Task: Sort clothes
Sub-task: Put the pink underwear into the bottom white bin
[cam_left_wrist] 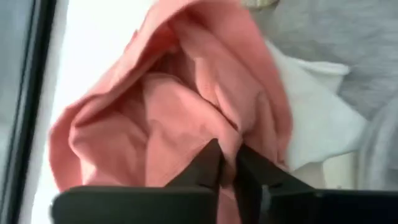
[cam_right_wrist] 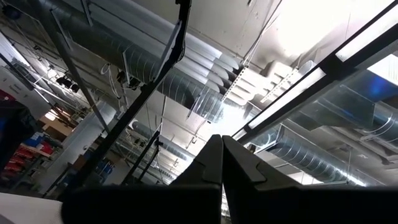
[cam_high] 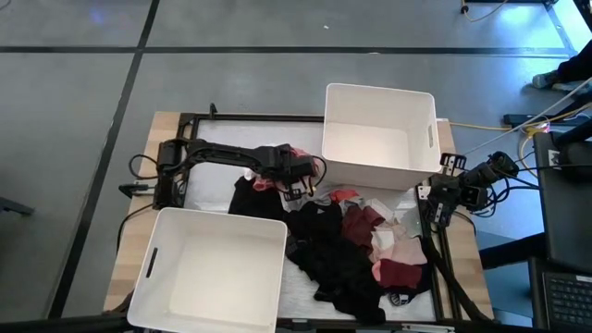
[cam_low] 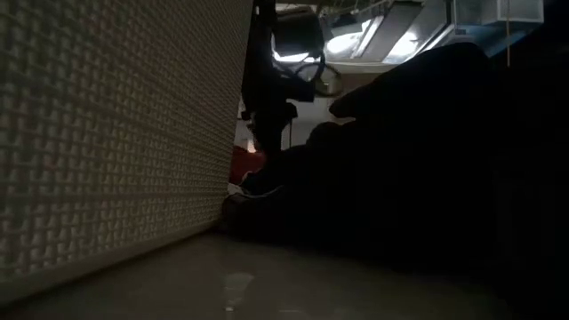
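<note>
Jaws of left gripper (cam_left_wrist: 229, 163) clamped on a fold of soft pink fabric garment (cam_left_wrist: 186, 106), at the clothes heap's (cam_high: 342, 250) edge nearest the far white plastic bin (cam_high: 379, 134). Right gripper (cam_right_wrist: 222, 163), jaws together, waits beyond the heap.

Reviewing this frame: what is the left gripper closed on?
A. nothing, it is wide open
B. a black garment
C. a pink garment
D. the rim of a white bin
C. In the left wrist view the left gripper has its two dark fingers pinched together on a fold of the pink garment, which fills most of that picture.
</note>
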`<state>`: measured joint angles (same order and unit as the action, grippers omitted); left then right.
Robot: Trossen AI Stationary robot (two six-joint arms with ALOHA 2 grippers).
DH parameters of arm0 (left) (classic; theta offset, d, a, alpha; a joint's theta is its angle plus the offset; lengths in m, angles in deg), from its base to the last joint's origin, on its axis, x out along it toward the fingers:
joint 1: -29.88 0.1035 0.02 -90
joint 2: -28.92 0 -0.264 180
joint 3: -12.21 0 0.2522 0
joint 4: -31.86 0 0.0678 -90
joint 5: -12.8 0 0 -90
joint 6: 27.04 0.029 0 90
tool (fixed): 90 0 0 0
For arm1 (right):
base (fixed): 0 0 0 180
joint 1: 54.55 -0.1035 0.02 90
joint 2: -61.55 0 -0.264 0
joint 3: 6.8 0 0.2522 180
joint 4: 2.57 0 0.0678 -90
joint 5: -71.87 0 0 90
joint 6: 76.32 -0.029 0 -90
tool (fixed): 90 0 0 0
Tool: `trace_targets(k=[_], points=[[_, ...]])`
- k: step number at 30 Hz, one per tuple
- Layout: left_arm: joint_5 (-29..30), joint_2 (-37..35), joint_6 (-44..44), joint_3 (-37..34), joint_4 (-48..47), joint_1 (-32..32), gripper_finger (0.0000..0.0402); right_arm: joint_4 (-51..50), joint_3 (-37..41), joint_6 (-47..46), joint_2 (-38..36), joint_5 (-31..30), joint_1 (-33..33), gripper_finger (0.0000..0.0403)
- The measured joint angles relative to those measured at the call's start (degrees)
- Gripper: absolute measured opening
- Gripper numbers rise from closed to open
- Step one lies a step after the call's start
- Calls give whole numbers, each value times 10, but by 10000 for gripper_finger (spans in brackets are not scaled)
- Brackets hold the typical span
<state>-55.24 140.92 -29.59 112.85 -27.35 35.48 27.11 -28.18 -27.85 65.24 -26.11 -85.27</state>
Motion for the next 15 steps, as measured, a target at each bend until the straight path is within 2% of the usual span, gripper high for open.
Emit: trace_targets(k=[5, 9, 15], points=[[59, -24, 8, 17, -8, -25, 16, 0, 0, 0, 0, 0, 0, 5], [74, -58, 19, 40, -7, -54, 7, 0, 0, 0, 1, -3, 0, 5], [108, -116, 28, 67, -1, -94, 10, -39, -34, -33, 52, -52, 0, 5]])
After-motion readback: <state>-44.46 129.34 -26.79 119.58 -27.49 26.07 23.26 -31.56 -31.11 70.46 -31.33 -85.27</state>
